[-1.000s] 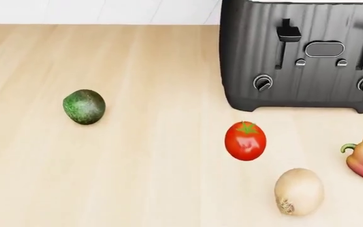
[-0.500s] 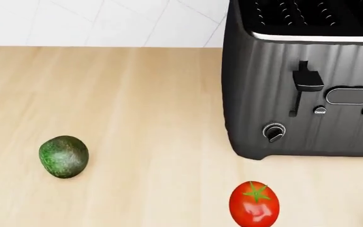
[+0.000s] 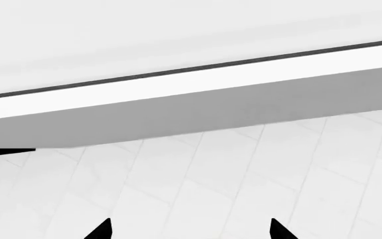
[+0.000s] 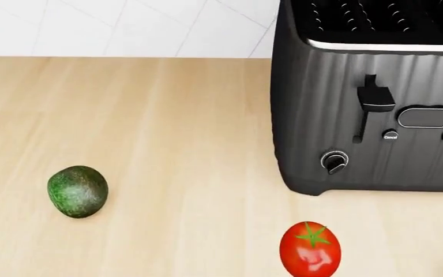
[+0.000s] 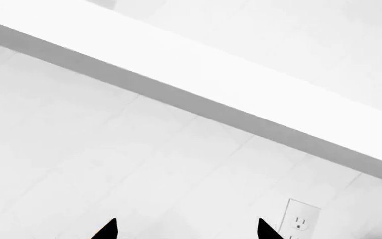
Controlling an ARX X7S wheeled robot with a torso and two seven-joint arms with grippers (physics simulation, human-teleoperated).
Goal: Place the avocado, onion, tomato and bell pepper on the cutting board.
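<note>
Produce on the tabletop (image 4: pixel 168 115), both tools raised toward the tiled wall.
Avocado (image 4: pixel 78 191) lies well left of the tomato (image 4: pixel 310 249), which sits before the toaster (image 4: pixel 371 98); left tool (image 3: pixel 189 231) and right tool (image 5: pixel 185 231) released, tips spread, empty.

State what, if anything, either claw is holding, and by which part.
Nothing is held. The left claw and right claw are open, facing a tiled wall, while the avocado and tomato lie on the counter.

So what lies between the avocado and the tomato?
Nothing: in the head view only bare wooden countertop separates the avocado from the tomato.
</note>
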